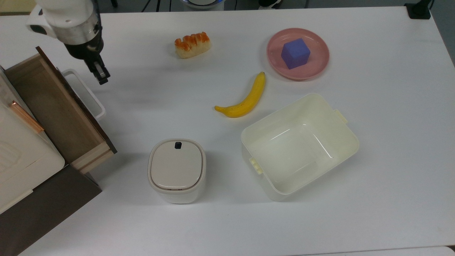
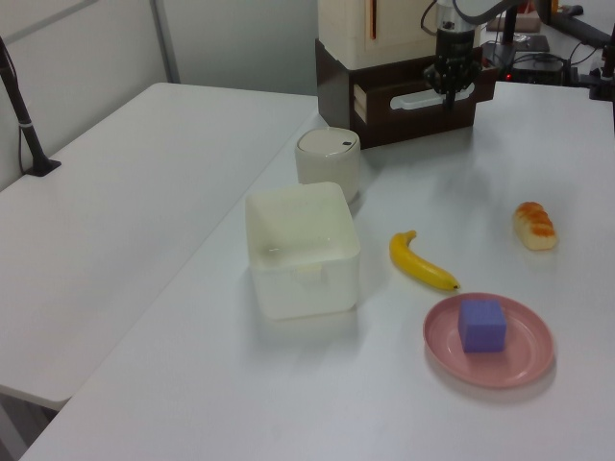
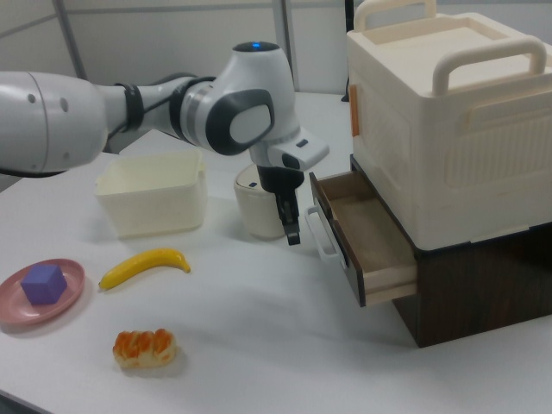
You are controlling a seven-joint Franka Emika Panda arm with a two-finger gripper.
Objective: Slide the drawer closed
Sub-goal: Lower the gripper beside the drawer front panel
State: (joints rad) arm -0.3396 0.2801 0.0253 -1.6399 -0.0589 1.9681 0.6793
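We see the drawer (image 1: 53,110) as pale, matt raw-looking wood inside, its front panel a dark brown smooth veneer, with a glossy white plastic loop handle (image 1: 87,93). The tabletop (image 1: 373,160) is smooth, matt white laminate. The cream bin (image 1: 300,145) is glossy plastic. The pink plate (image 1: 316,65) has a soft sheen. The arm's shell (image 3: 103,116) is glossy white plastic; the fingers (image 3: 291,226) look matt black.

Sitting out here are one banana (image 1: 242,98), one purple cube (image 1: 295,53) on one pink plate (image 1: 318,67), one orange-topped pastry (image 1: 192,44), one cream bin (image 1: 341,122), one lidded container (image 1: 176,170) and one open drawer (image 1: 53,106).
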